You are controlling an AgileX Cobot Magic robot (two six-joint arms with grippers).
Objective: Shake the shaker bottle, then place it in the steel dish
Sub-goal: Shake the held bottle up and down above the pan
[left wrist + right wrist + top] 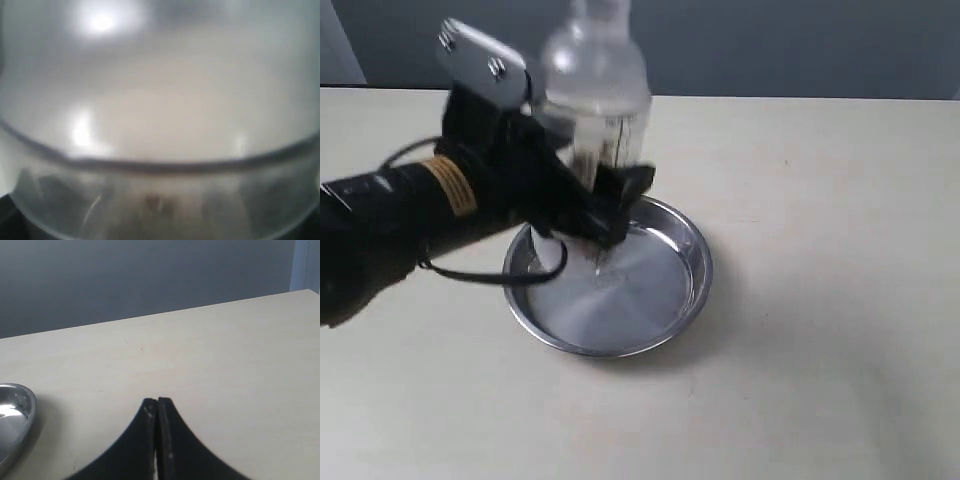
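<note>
- shaker bottle (595, 95): upper middle of the exterior frame, upright, lifted off the desk (820, 300), over the left-rear part of the steel dish (692, 275). Blurred; can't tell if its base touches the dish.
- Handling, by judgement: thin frosted plastic with little visible inside, so probably light. Stiff enough to squeeze, but the smooth round wall could slip in a hard shake. It's taller than the dish is deep, so it could tip if let go tilted.
- Best hold: straight lower body under the domed top, not the dome or small cap.
- left claw (615, 205): clenched on the bottle's lower body, one black finger on each side. The left wrist view is filled with the bottle wall (160, 100).
- left arm (410, 210): comes in from the left edge, roughly level, wrist over the dish's left rim.
- right claw (157, 412): closed, tips touching, empty, over bare desk. The dish rim (22, 410) sits at that frame's lower left.
</note>
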